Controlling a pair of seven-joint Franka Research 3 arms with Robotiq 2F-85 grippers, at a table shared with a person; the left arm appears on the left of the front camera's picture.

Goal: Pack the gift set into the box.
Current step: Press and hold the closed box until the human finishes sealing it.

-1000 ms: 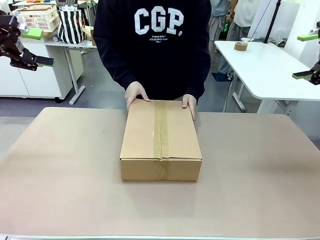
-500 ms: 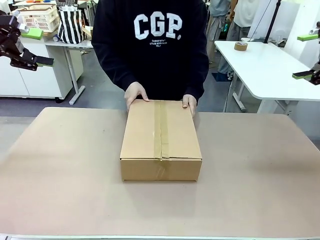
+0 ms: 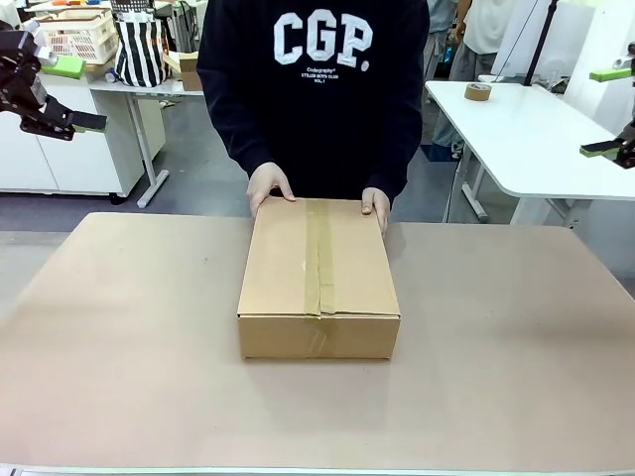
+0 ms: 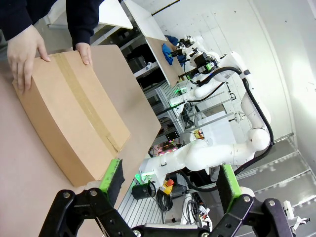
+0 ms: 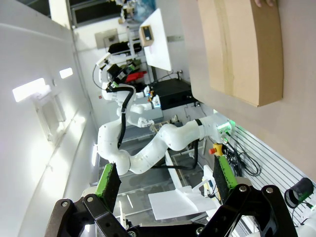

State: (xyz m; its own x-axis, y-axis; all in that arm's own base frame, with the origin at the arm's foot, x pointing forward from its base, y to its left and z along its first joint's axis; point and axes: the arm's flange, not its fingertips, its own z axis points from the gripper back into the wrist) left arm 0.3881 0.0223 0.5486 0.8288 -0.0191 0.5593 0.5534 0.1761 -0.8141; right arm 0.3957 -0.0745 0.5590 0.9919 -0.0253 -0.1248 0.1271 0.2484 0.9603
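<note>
box point(image 3: 318, 273) closed, taped, mid-table; person's hands point(image 3: 270, 185) on far edge; left gripper point(image 4: 170, 185) spread, empty; right gripper point(image 5: 165, 182) spread, empty

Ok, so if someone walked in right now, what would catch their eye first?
Probably the brown box in the middle of the table, taped shut, with the person's two hands resting on its far edge. Next, the two grippers, left and right, both open and raised high at the table's sides.

black left hand point(image 4: 170, 185) and right hand point(image 5: 165, 185) with green pads on two fingers; person wears a black sweatshirt point(image 3: 317, 89) with white "cgp." lettering.
</note>
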